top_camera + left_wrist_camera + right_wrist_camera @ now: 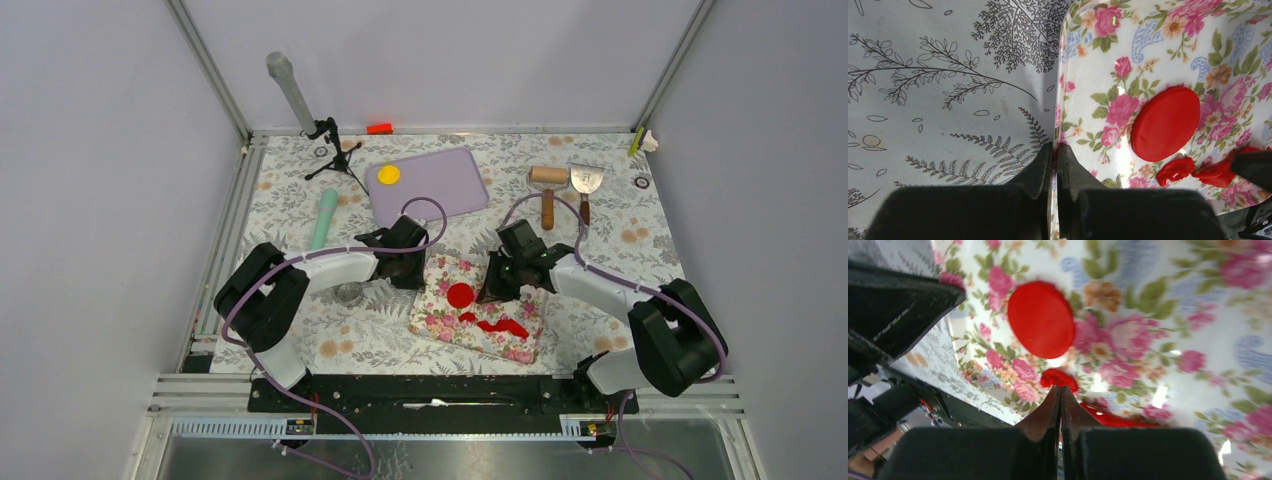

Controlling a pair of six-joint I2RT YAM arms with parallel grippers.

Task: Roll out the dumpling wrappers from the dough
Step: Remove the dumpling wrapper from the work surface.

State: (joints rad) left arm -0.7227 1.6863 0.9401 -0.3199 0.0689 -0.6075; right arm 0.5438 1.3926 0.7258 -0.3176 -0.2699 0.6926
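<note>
A flat round red wrapper (460, 295) (1165, 123) (1040, 319) lies on a rose-patterned mat (440, 320) (1088, 75). Ragged red dough scraps (503, 326) (1175, 169) (1059, 378) lie just beside it on the same mat. A yellow wrapper (389, 174) rests on the lilac board (440, 185) at the back. My left gripper (408, 268) (1054, 146) is shut on the mat's left edge, which runs in between its fingers. My right gripper (492, 290) (1060, 387) is shut, its tips in the air above the mat, short of a small red scrap.
A wooden rolling pin (548, 190) and a metal scraper (586, 182) lie at the back right. A teal tool (324, 218) lies at the left, near a small black tripod (330, 150). A red-orange block (379, 128) sits at the far edge.
</note>
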